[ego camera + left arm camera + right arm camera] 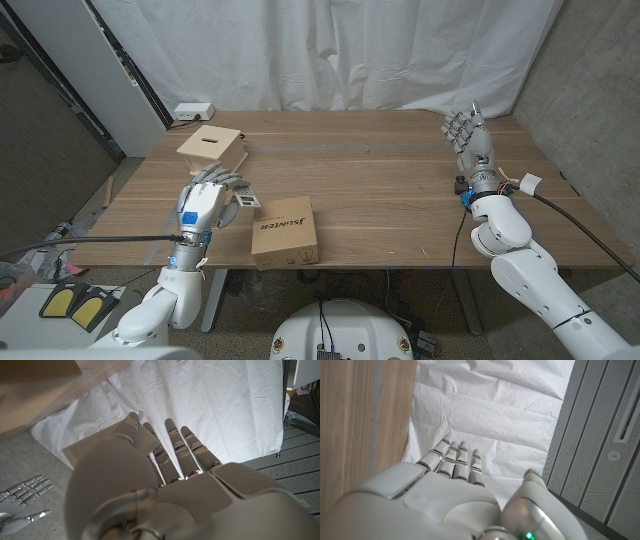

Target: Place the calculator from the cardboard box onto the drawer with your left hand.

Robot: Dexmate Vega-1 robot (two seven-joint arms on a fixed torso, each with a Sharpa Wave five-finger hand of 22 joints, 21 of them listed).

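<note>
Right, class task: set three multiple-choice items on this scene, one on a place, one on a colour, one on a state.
1. Where is the cardboard box?
A. At the table's near edge, beside the left hand
B. At the far right corner
C. On the floor

2. What colour is the curtain behind the table?
A. Blue
B. White
C. Red

3. How is the right hand?
A. Holding the box
B. Closed in a fist
C. Raised, fingers apart, holding nothing

Key: 1 A, the box sits by the front edge; 2 B, the cloth is plainly white; 3 C, its fingers are spread and empty.
</note>
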